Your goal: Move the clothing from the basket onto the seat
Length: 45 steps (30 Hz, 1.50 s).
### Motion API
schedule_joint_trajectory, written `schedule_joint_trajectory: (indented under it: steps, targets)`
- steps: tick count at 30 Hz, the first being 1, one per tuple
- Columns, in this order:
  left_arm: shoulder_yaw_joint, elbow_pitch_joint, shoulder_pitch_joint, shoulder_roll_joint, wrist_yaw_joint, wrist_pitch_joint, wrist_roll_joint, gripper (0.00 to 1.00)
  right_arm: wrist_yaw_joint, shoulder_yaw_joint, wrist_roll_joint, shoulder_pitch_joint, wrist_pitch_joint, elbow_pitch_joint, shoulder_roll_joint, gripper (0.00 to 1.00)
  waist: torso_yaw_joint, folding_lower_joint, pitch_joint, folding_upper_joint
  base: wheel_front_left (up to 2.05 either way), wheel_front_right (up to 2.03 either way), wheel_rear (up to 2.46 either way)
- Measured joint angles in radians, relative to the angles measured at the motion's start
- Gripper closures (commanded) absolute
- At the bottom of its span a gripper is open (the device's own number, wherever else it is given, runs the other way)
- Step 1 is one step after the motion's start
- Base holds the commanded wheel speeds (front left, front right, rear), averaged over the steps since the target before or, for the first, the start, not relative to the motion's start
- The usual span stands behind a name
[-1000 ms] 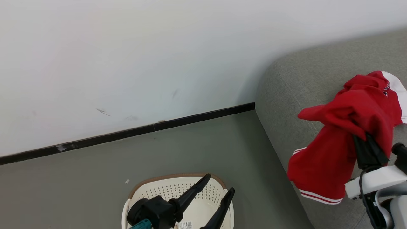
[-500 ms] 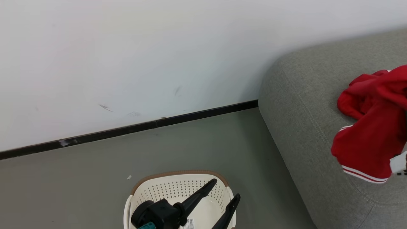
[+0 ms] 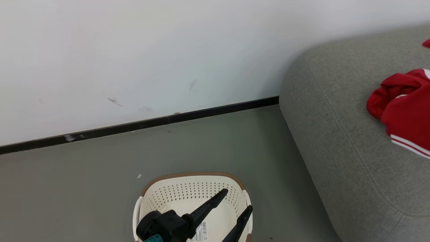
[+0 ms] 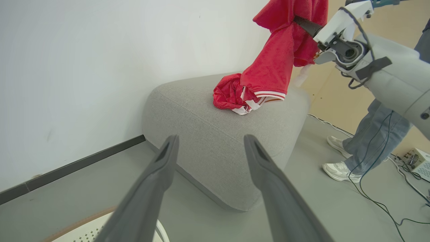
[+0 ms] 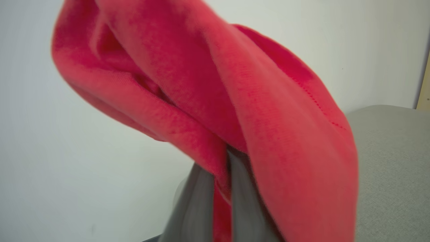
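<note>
At 6 o'clock in the head view, the left gripper (image 3: 237,200) hangs spread wide and empty above one cream laundry basket (image 3: 191,175). Farther off, toward 3 o'clock, sits one grey sofa (image 3: 336,134). There are two red garments. A crumpled piece (image 4: 228,95) lies on the sofa, and the right gripper (image 4: 299,22) is clenched on a white-striped one (image 4: 272,64) dangling just above it. The cloth looks light and limp, probably best pinched at a bunched fold.

the grey floor (image 3: 218,141) carries the cream basket (image 3: 188,195), directly beneath the left pincer (image 3: 237,200), and the grey seat (image 3: 336,117) off to that pincer's right. crumpled red clothing (image 4: 228,97) lies on the seat top, well ahead of the pincer's tips.
</note>
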Motion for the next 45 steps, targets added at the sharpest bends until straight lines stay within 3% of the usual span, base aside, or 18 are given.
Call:
schedule_joint_trajectory:
  steps: [21, 45]
  targets:
    - [-0.002, -0.021, -0.002, 0.03, -0.009, 0.031, 0.007, 0.0, 0.0, -0.162, 0.023, -0.265, 0.109, 0.18, -0.076, 1.0, 0.046, 0.0, 0.106, 0.0, 0.0, 0.0, 0.0]
    - [0.022, -0.022, -0.018, 0.071, -0.01, 0.057, 0.007, 0.0, 0.0, -0.185, 0.023, -0.487, 0.126, 0.252, -0.144, 1.0, 0.081, 0.0, 0.227, 0.0, 0.0, 0.0, 0.0]
